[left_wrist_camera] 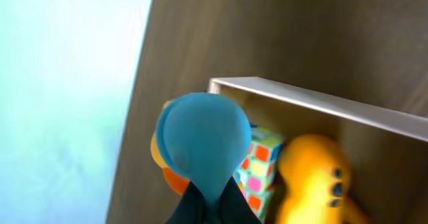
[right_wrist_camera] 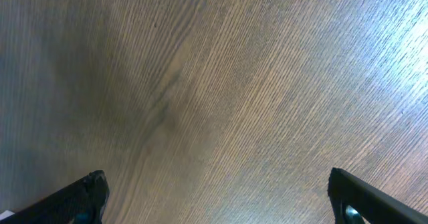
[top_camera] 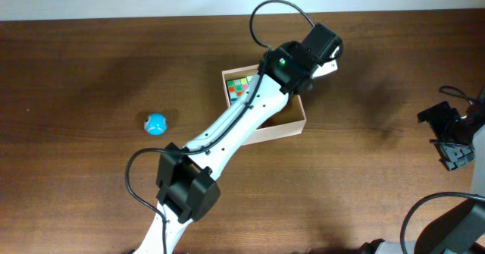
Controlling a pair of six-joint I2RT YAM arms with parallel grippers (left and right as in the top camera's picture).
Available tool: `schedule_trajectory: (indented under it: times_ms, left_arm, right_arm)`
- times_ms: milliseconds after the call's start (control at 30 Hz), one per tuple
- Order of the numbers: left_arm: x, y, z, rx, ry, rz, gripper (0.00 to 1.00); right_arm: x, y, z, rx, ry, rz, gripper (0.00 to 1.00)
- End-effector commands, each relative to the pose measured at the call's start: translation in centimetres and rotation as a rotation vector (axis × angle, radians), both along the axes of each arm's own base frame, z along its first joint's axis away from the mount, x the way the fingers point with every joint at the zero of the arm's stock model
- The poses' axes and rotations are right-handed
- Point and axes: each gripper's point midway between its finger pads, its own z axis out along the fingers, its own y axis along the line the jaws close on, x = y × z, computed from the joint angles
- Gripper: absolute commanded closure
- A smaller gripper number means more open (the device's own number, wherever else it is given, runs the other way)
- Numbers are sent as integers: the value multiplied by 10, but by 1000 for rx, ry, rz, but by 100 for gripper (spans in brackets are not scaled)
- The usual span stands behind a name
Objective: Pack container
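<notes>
Wood table (top_camera: 76, 72); left gripper (left_wrist_camera: 212, 202) seemingly clutching blue toy (left_wrist_camera: 200, 140) above container (left_wrist_camera: 321, 105)

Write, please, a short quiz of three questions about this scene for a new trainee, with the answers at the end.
1. True or false: the colourful cube lies inside the container.
2. Multiple choice: what does the left gripper hold over the container? A) a blue-and-orange toy B) the cube C) nothing
3. Short answer: where is the small blue ball?

Key
1. True. A yellow toy lies beside it.
2. A
3. On the table, outside the container and apart from it.
</notes>
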Motion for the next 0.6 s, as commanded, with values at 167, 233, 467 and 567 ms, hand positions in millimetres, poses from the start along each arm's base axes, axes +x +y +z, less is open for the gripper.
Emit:
schedule_trajectory:
  times_ms: [167, 233, 467, 567]
  left_arm:
    - [-5, 6, 2, 47, 17, -21, 98]
    - [-9, 5, 0, 45, 32, -28, 98]
    - [-22, 2, -9, 38, 101, -64, 98]
    - [-29, 1, -13, 33, 142, -83, 98]
  right_arm:
    - [0, 1, -1, 2, 2, 3, 1]
    - [0, 1, -1, 2, 2, 4, 1]
    - [0, 1, -1, 2, 2, 3, 1]
    - [0, 1, -1, 2, 2, 3, 1]
